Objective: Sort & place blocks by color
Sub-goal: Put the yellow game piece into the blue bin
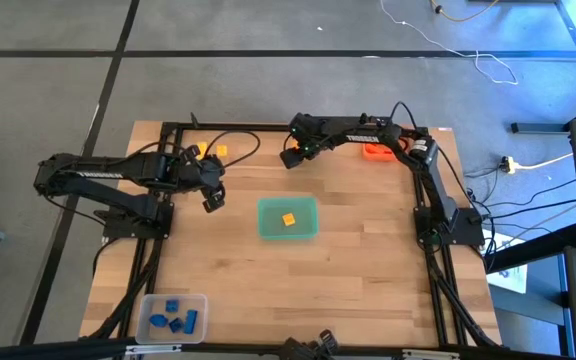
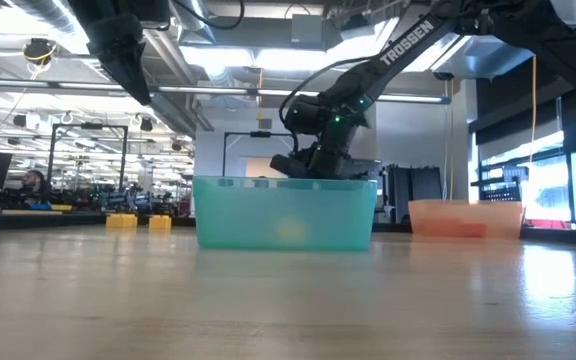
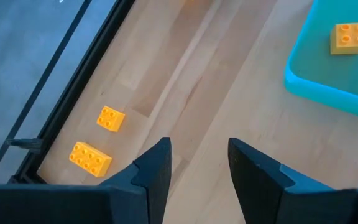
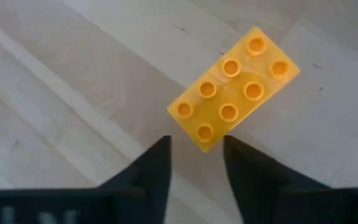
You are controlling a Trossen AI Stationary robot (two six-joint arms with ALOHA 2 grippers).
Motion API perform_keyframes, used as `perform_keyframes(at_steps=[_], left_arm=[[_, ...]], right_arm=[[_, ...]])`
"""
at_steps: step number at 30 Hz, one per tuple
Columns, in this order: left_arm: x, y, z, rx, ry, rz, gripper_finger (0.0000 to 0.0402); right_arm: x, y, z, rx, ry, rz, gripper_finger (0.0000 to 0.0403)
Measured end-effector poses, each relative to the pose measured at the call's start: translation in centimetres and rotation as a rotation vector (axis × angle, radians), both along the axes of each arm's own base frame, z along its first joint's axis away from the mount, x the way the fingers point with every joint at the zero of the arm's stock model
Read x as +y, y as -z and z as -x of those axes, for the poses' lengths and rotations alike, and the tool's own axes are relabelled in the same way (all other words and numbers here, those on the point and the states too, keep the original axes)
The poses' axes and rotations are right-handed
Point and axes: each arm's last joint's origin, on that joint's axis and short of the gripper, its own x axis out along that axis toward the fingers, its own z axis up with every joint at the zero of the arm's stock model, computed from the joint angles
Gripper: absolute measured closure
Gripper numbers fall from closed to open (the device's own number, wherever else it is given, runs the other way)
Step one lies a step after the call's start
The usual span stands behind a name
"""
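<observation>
Studs face up on the yellow eight-stud brick (image 4: 233, 98) lying flat on the bare table (image 1: 348, 290) right under our right gripper (image 4: 196, 163), near the far edge, straight behind the green tray; the two dark fingers (image 4: 151, 168) stand either side of the brick's near corner with a gap between them and no plastic clamped, so we read that gripper as parted and holding nothing. We judge the brick light, rigid and smooth-sided, so it should slip if pinched on a corner; we would turn the wrist to square the fingers across its two long flat sides, low on the walls and clear of the studs. Our left gripper (image 3: 197, 171) hovers over the wood on the left side, fingers apart and empty, and beyond it two more yellow bricks, a small one (image 3: 110, 118) and a longer one (image 3: 90, 158), lie near each other by the table's black frame. Further on, the green tray (image 1: 265, 225) in the middle already holds one yellow brick (image 1: 288, 220). The orange tray (image 1: 375, 152) sits at the far right corner beneath the right arm, its contents hidden from us. The clear tray (image 1: 200, 300) at the opposite corner holds several blue bricks (image 1: 173, 318).
</observation>
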Motion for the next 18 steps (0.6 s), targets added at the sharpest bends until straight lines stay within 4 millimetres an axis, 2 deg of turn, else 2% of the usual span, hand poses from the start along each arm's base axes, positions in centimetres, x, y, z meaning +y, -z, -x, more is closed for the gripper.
perform_keyframes(at_steps=[3,7,12,18], left_arm=[[0.00,0.00,0.00,0.000,0.000,0.000,0.0253],[0.00,0.00,0.00,0.000,0.000,0.000,0.0253],[0.00,0.00,0.00,0.000,0.000,0.000,0.0253],[0.00,0.00,0.00,0.000,0.000,0.000,0.0253]], right_arm=[[-0.01,-0.03,-0.04,-0.002,-0.010,0.007,0.0295],[-0.04,-0.03,-0.03,-0.002,-0.008,0.007,0.0322],[-0.16,-0.02,0.05,0.006,-0.044,0.024,0.0318],[-0.60,-0.03,0.32,-0.035,-0.108,-0.040,0.0282]])
